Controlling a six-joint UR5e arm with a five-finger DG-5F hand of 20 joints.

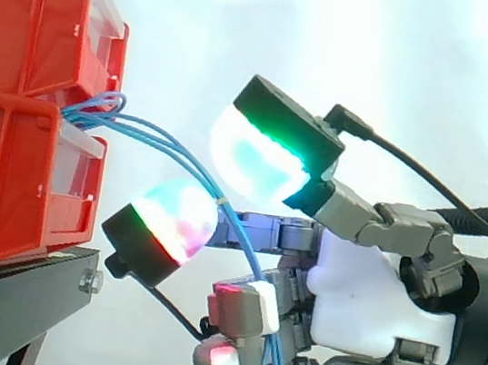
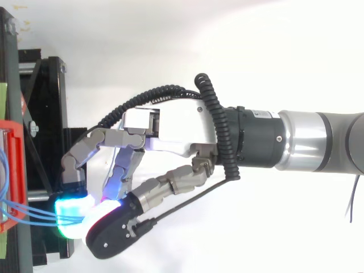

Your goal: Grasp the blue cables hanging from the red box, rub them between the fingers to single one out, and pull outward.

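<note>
Several thin blue cables [image 1: 169, 145] come out of the slot between two stacked red bins [image 1: 28, 31] at the left. They arc right and down into my hand [image 1: 365, 292], which reaches in from the right. The cables run between a white-green glowing pad [image 1: 252, 161] above and a white-red pad [image 1: 172, 220] below, then drop past the curled lower fingers. From above, the cables [image 2: 28, 211] stretch from the red bin's edge [image 2: 14, 170] to the glowing pads [image 2: 71, 211], which are pressed together round them under my hand [image 2: 170, 128].
The bins rest on a black stand [image 1: 5, 303] whose frame [image 2: 51, 114] lies close to the left of the fingers. A white curtain hangs behind. Open room lies to the right, where the arm [image 2: 318, 148] comes in.
</note>
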